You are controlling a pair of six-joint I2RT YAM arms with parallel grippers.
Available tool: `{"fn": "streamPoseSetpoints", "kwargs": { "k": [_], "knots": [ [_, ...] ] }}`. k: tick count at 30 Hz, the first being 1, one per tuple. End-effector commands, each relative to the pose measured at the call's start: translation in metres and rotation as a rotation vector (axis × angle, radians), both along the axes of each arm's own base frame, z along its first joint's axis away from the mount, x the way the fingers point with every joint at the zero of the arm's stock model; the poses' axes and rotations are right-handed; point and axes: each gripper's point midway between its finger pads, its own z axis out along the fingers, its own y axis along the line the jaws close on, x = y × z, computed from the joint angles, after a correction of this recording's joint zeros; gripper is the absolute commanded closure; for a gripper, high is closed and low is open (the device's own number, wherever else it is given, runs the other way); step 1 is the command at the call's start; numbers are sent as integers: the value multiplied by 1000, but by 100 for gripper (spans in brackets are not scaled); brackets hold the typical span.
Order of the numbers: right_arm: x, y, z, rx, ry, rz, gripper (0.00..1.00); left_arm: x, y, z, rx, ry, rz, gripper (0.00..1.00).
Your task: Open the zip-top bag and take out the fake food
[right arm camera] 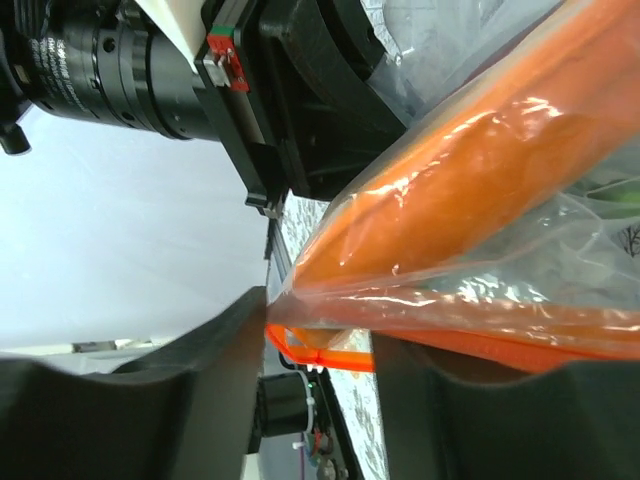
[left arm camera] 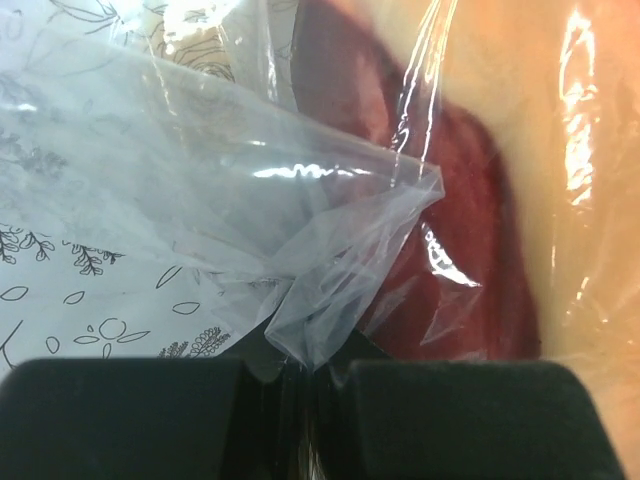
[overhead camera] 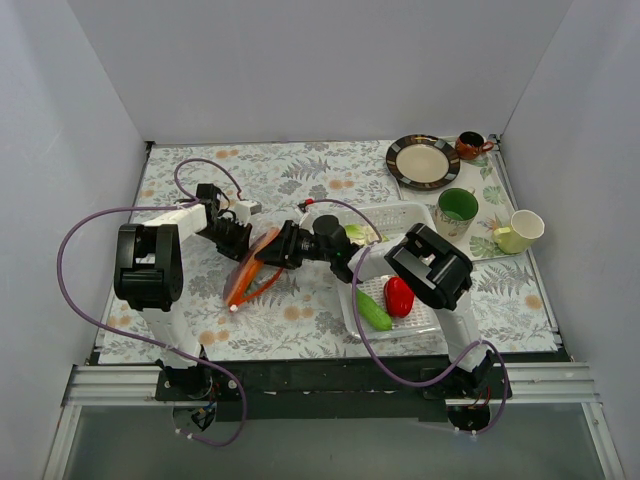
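The zip-top bag [overhead camera: 248,272] hangs between my two grippers left of centre, clear plastic with an orange-red zip strip [right arm camera: 330,355]. My left gripper [overhead camera: 238,238] is shut on a fold of its clear film [left arm camera: 330,230], pinched between the pads [left arm camera: 305,400]. My right gripper [overhead camera: 272,250] holds the bag's zip corner between its fingers [right arm camera: 320,330]. An orange piece [right arm camera: 470,180] lies inside the bag. A dark red shape [left arm camera: 470,230] shows through the film. A red pepper [overhead camera: 399,296], a green cucumber [overhead camera: 374,310] and a pale cabbage [overhead camera: 362,235] lie in the white tray [overhead camera: 420,215].
At the back right stand a brown-rimmed plate [overhead camera: 423,160], a small brown cup [overhead camera: 470,146], a green cup [overhead camera: 457,207] and a pale yellow mug [overhead camera: 518,232]. The white tray sits under my right arm. The left arm's wrist [right arm camera: 150,70] is close in front of my right gripper.
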Motion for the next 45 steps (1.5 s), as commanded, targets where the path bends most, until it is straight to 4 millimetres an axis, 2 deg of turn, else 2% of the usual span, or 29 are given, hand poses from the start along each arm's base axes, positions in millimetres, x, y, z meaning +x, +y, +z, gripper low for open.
{"fn": "streamPoseSetpoints", "kwargs": {
  "k": [1,2,5,9,10,12,15,16,19,21,22,24,25,26,29,34,37,38,39,42,43,45],
  "knots": [
    [21,2,11,58,-39,-65,56,-87,26,-70,188,312,-72,100],
    [21,0,13,64,-36,-72,70,-87,25,-70,188,312,-72,100],
    [22,-3,21,84,-42,-86,86,-88,25,-72,187,318,-74,100],
    [16,-11,30,101,-57,-74,86,-86,30,-76,201,313,-68,100],
    [15,-13,38,119,-75,-74,84,-83,31,-77,200,314,-63,100],
    [12,-15,42,128,-84,-61,80,-83,33,-81,198,333,-54,100],
    [7,-14,47,165,-98,-22,58,-82,35,-83,203,339,-50,100],
    [6,-14,43,169,-88,-15,49,-83,36,-83,203,341,-50,100],
    [2,-15,35,151,-110,6,34,-84,37,-83,203,345,-50,100],
    [5,-19,24,93,-123,-19,33,-84,38,-84,204,346,-49,100],
    [5,-22,26,76,-142,-24,33,-83,39,-84,203,345,-49,100],
    [4,-28,18,36,-178,-30,42,-82,39,-84,197,348,-46,100],
    [2,-30,19,36,-185,-30,51,-84,39,-85,192,356,-45,100],
    [-1,-34,14,23,-185,-28,53,-85,38,-86,190,365,-46,100],
    [-5,-39,14,39,-203,-32,53,-86,37,-87,174,378,-41,100],
    [-7,-42,1,-12,-218,-22,55,-88,36,-88,160,391,-40,100],
    [-5,-41,-4,-84,-285,2,51,-89,38,-87,160,392,-40,100],
    [-12,-43,-18,-150,-269,22,51,-89,39,-87,163,390,-43,100],
    [-10,-45,-24,-204,-290,6,52,-88,40,-87,163,387,-40,100],
    [-11,-54,-36,-289,-308,-16,70,-91,43,-91,177,392,-41,100],
    [-12,-56,-36,-293,-307,-23,74,-91,44,-92,183,393,-40,100],
    [-15,-62,-41,-308,-307,-23,73,-91,49,-97,214,381,-42,100]
  ]
}}
